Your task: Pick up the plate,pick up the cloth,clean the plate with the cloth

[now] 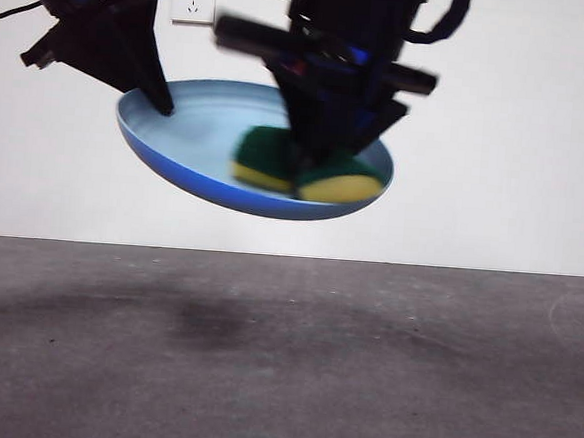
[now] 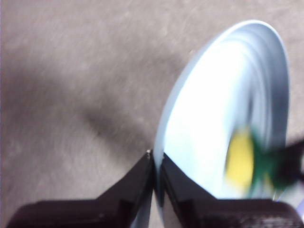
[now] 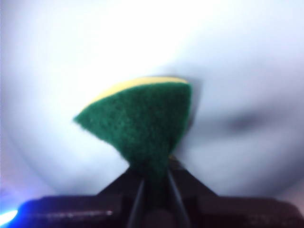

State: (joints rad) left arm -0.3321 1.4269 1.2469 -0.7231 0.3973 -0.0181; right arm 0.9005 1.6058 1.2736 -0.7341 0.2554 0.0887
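Holding the light blue plate (image 1: 197, 137) clear of the grey table (image 1: 281, 379), tilted, with a faint shadow lying on the table beneath it. Gripping that plate by its rim: left gripper (image 2: 156, 164) pinching the edge between nearly closed jaws, the plate's bowl spreading away beyond the tips toward the right gripper. Coming down into the bowl from above: right gripper (image 1: 321, 161), big, dark and blurred in the front view. Clamping the sponge (image 3: 142, 123), the task's cloth, in the right gripper (image 3: 154, 178); jaws narrow on the green scouring layer, the yellow foam showing just past it, the pale plate surface filling everything behind. Seeming to press the sponge against the inside of the plate, on the half far from the left gripper; contact itself not quite certain through the blur. Smearing in all three views, pointing to motion, probably a wiping stroke.

Judging progress: both pick-ups done, cleaning under way. Remaining, as far as can be told: covering the rest of the bowl, especially the part near the left gripper, untouched by the sponge at this moment. No dirt visible to measure against.
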